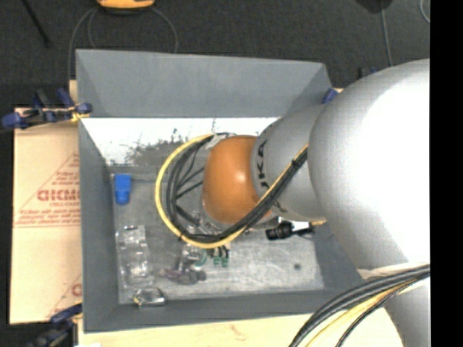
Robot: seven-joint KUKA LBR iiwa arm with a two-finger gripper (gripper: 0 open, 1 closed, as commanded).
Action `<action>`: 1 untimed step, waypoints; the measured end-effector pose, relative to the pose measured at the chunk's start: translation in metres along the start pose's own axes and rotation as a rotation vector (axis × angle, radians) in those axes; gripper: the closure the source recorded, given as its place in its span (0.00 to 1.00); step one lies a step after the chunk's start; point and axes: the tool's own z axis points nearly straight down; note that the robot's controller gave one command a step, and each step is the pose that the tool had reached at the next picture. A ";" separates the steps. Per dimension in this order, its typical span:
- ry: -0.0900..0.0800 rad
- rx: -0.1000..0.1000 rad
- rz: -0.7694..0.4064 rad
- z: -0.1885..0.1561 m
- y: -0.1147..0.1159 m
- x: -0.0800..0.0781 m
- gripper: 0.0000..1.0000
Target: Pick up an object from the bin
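Note:
My gripper [194, 251] shows just below the arm's orange cover, low over the front middle of the bin floor. Right under and slightly left of it lies a small dark purple-grey thing [179, 273]. The small green bits just to its right are my gripper's tips. To the gripper's left lies a clear plastic piece [133, 255], apart from it. Most of the gripper is hidden by the cover and the looped cables.
A blue cap-shaped thing [122, 188] lies near the bin's left wall. A small clear, shiny thing [148, 297] rests in the front left corner. The arm and its cables cover the middle and right of the bin.

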 end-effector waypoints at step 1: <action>0.008 0.002 -0.006 -0.136 -0.011 -0.008 1.00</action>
